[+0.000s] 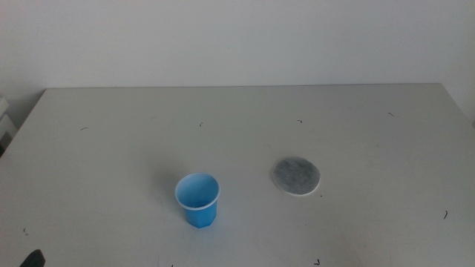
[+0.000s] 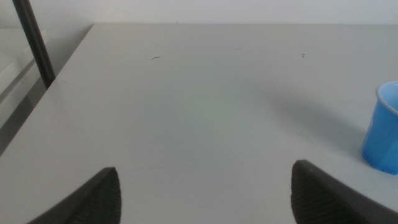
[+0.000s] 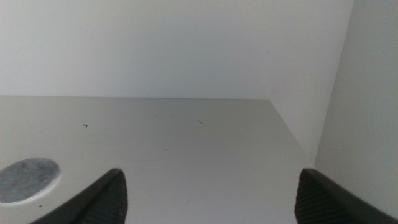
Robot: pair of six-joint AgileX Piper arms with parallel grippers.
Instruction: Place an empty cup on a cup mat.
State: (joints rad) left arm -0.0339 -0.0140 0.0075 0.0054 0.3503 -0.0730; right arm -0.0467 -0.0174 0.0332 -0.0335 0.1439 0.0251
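The bright blue cup (image 1: 198, 199) stands upright and empty on the grey table, left of centre near the front. The round grey cup mat (image 1: 297, 176) with a white edge lies flat to its right, a short gap apart. My left gripper (image 2: 202, 193) is open and empty low over the table; the cup (image 2: 382, 129) shows at the edge of its view. Only a dark tip of it (image 1: 33, 259) shows at the middle view's bottom left. My right gripper (image 3: 208, 196) is open and empty; the mat (image 3: 28, 179) shows in its view. It is out of the middle view.
The table's back edge (image 1: 245, 86) meets a white wall. A dark vertical pole (image 2: 34, 40) stands beside the table's left edge. The table's right edge (image 3: 292, 137) runs close to a white wall.
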